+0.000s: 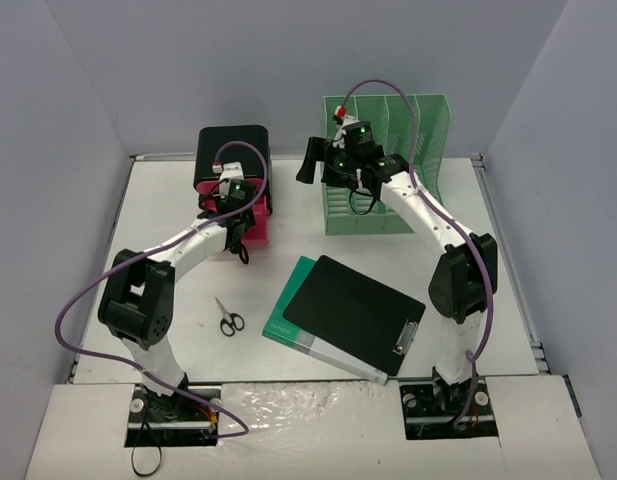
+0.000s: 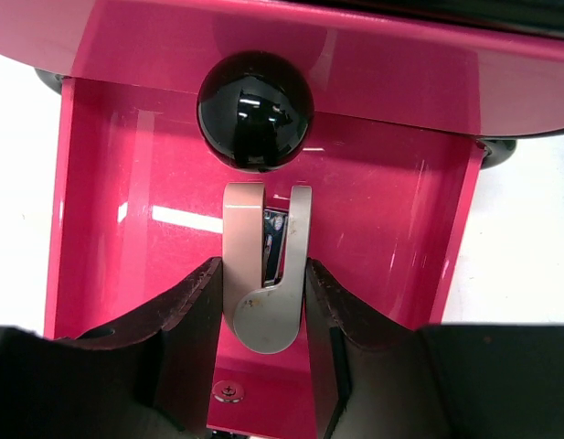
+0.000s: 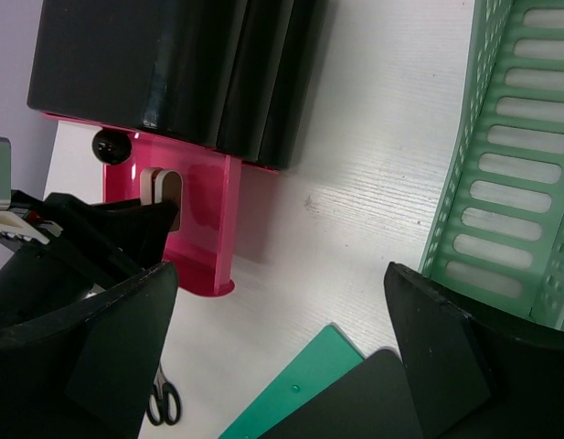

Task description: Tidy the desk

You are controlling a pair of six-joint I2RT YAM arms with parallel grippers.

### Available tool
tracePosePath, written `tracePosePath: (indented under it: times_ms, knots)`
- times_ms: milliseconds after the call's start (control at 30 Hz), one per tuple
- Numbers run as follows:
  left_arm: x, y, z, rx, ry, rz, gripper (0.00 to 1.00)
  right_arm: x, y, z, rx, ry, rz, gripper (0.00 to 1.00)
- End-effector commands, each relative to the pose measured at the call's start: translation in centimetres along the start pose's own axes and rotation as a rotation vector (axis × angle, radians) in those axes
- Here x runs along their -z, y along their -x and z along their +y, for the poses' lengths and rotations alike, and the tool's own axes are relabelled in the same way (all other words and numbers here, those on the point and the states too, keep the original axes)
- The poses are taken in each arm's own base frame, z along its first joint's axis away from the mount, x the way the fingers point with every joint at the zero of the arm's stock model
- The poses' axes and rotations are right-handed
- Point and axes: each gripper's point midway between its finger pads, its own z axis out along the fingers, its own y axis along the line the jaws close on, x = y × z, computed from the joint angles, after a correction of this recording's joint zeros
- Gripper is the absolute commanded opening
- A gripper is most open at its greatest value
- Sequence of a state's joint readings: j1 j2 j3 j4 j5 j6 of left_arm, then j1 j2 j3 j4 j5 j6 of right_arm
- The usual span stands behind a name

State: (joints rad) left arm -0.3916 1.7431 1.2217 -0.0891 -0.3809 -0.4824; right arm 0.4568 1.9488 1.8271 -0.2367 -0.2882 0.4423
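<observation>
On the white desk [image 1: 178, 300], a black box [image 1: 232, 150] has an open pink drawer at the back left. My left gripper [image 1: 236, 215] reaches into the drawer. In the left wrist view my left gripper [image 2: 263, 270] is shut on a small grey object [image 2: 271, 320], one jaw against each side of it, with a glossy black knob [image 2: 255, 110] just above. My right gripper [image 1: 318, 165] hovers open beside the green file rack [image 1: 388, 165]. Between its fingers, my right gripper [image 3: 282, 274] shows the desk [image 3: 355, 165], folder and clipboard.
A black clipboard [image 1: 353, 310] lies on a green folder [image 1: 290, 308] at centre front. Small black scissors [image 1: 228, 318] lie front left. Grey walls surround the desk. The right wrist view shows the rack [image 3: 519, 183], drawer [image 3: 204, 219], scissors [image 3: 163, 398] and folder [image 3: 300, 393].
</observation>
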Motion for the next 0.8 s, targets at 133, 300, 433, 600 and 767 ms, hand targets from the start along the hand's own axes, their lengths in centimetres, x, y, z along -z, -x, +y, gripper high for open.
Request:
tracePosePath:
  times_ms: [133,300,433,600,767]
  knots:
    - [0.4,3.7,-0.8,0.061,-0.028,-0.098,0.00,3.2,4.7,2.8,0.040,0.074,-0.128,0.93]
    - [0.2,3.6,-0.6,0.057,-0.017,-0.092,0.07,2.9,4.6,2.9,0.039,0.081,-0.121,0.93]
    - [0.0,3.5,-0.5,0.055,-0.010,-0.090,0.14,2.9,4.7,2.9,0.038,0.082,-0.121,0.93]
    - [-0.3,3.3,-0.3,0.053,-0.002,-0.084,0.16,2.4,4.7,3.1,0.035,0.095,-0.114,0.93]
    - [-0.5,3.1,-0.2,0.050,0.002,-0.081,0.25,1.8,4.4,3.3,0.028,0.107,-0.101,0.93]
